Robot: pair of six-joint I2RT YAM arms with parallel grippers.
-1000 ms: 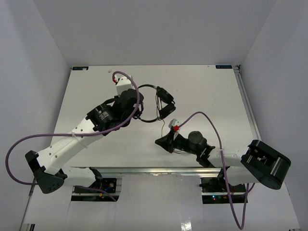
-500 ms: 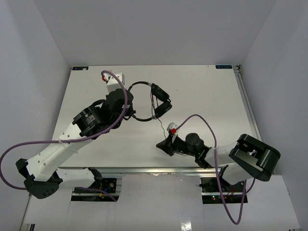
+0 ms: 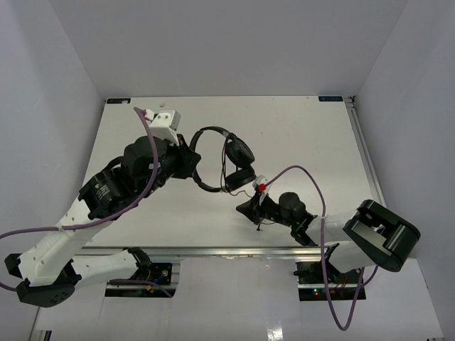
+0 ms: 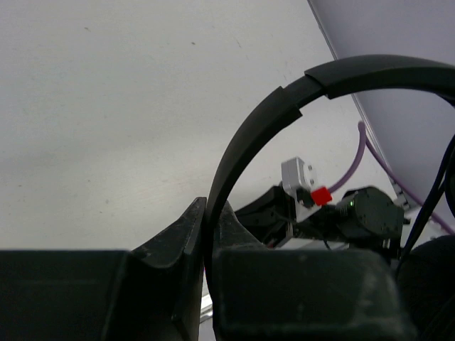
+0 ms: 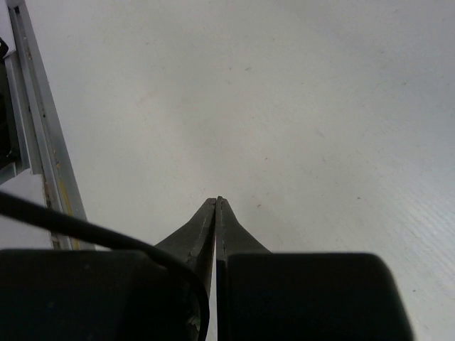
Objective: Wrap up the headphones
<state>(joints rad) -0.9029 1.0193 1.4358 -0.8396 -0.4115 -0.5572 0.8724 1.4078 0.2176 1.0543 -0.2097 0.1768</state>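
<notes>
The left pincer [image 3: 192,158] is closed tight on the thin curved headband [image 4: 249,135] of the one pair of small black on-ear headphones [image 3: 240,152], over the white surface [image 3: 320,142], left of centre. Its two round padded earcups [image 3: 243,177] sit close together. The right pincer [image 3: 245,208] has its fingers pressed together. Whether they pinch the thin black cord [image 5: 71,224] cannot be told.

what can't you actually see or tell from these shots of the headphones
left wrist: earcups of the headphones are mostly cut off by the right edge; only the headband in the left gripper shows.
right wrist: the cord leaves view beside the right gripper, so whether it is pinched cannot be told.
top external: the cord is too thin to trace to its end.
</notes>
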